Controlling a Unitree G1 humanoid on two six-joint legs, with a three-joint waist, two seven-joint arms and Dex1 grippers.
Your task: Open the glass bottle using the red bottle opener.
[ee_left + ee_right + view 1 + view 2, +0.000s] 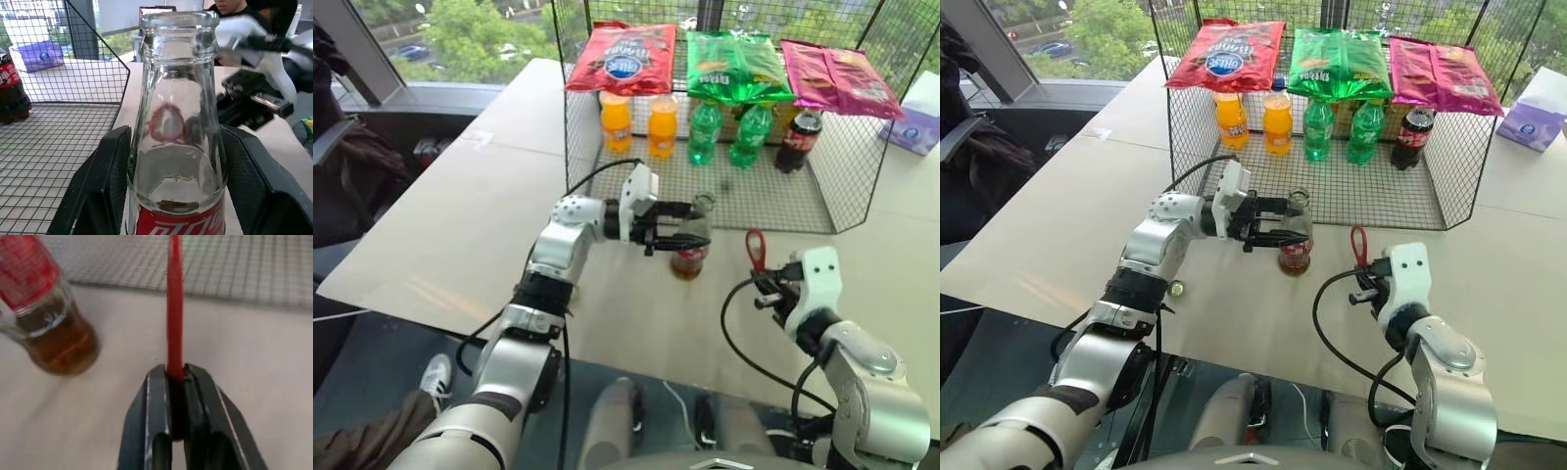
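Right gripper (1363, 284) nearest, black fingers pinched shut on narrow end of flat red bottle opener (1359, 244), loop standing up, apart from bottle. Left gripper (1273, 227) further out, fingers clamped either side of small clear glass cola bottle (1295, 235) upright on pale table (1058, 235), before wire cage (1430, 176). Bottle mouth looks bare, no cap seen: prying step seems done; next call likely setting opener down, releasing bottle.

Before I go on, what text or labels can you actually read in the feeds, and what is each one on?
No text reads for certain.
Glass bottle, held in the left claw: white lettering on the red label band, cut off at the frame edge, unreadable.
Red chip bag: blue oval logo, too blurred.
Green chip bag: lettering too blurred.
Pink chip bag: unreadable.
Dark cola bottle: label too small.
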